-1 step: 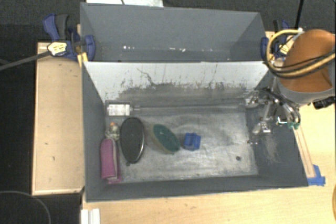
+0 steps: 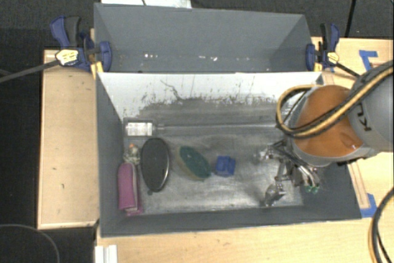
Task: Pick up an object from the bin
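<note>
— So, what's where, biggest first?
— The grey bin point(image 2: 209, 92). The gripper point(image 2: 271, 177) hangs low over its right-hand floor, fingers spread, nothing between them.
— And the things?
— All lie toward the view's left: a black oval point(image 2: 154, 163), a purple bottle point(image 2: 127, 188) by the left wall, a green oval point(image 2: 195, 163) and a small blue block point(image 2: 225, 165).
— Nearest?
— The blue block, near the gripper across bare floor. I'd judge a leftward shift comes next.
</note>
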Controlling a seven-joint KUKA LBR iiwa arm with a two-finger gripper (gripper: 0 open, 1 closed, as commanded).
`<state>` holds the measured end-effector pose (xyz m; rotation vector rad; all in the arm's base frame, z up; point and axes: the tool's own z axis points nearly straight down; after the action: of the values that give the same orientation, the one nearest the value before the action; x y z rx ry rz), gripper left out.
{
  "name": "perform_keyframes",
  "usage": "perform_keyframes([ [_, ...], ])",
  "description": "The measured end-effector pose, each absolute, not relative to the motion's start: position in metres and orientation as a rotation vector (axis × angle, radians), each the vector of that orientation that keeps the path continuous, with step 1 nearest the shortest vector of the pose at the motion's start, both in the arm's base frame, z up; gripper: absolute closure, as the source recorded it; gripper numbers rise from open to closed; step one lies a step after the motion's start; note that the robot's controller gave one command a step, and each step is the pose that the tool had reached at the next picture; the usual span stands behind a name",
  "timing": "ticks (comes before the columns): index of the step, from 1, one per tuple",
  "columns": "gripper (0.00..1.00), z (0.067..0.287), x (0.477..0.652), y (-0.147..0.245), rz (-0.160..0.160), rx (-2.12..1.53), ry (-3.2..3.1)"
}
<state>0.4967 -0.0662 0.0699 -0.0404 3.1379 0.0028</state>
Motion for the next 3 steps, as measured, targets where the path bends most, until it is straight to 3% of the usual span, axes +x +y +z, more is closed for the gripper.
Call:
perform_keyframes([
  [1,0.00,0.161,0.523,0.011,0.007,0.098,3.128],
  [2,0.00,0.071,0.540,0.042,0.003,0.195,3.130],
  [3,1.00,0.077,0.542,0.040,0.002,0.188,3.122],
])
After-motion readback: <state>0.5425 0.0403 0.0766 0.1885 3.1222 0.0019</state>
